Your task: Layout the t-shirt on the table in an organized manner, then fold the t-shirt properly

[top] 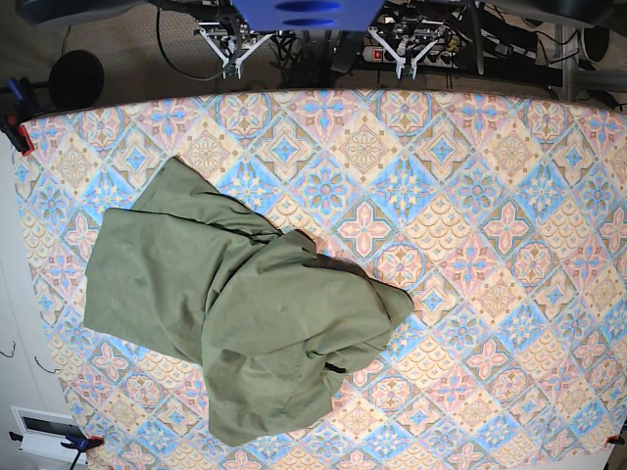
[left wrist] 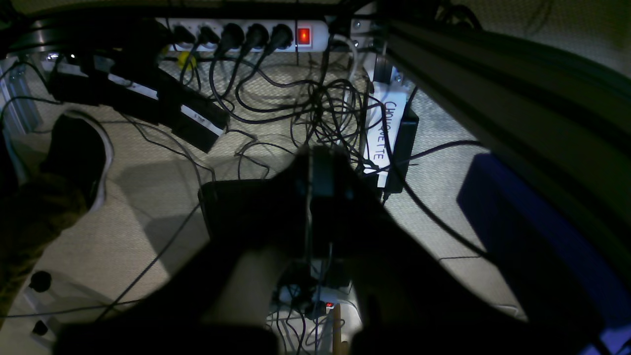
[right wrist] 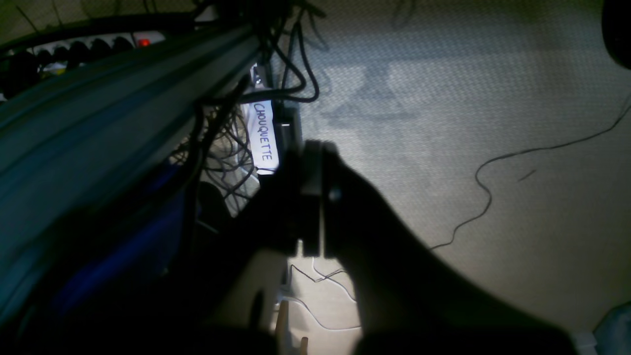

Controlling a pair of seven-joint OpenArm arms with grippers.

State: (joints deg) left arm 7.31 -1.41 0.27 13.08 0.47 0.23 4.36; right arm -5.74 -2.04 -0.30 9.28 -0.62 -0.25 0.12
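The olive-green t-shirt [top: 240,308] lies crumpled and partly doubled over on the left half of the table [top: 490,196], with one sleeve pointing to the far left corner. Both arms hang behind the table's far edge, away from the shirt. The left gripper [top: 405,47] and the right gripper [top: 233,49] show as small white frames there. In the left wrist view the left gripper [left wrist: 311,155] is a dark silhouette over the floor, jaws pressed together and empty. The right gripper [right wrist: 315,150] looks the same in the right wrist view, shut on nothing.
Below the arms is carpeted floor with a white power strip [left wrist: 246,35], tangled black cables [left wrist: 325,108] and a box with a label reading CHOUQUETTE [left wrist: 387,130]. A metal frame beam [left wrist: 493,88] runs past both wrists. A clamp [top: 20,127] grips the table's left edge.
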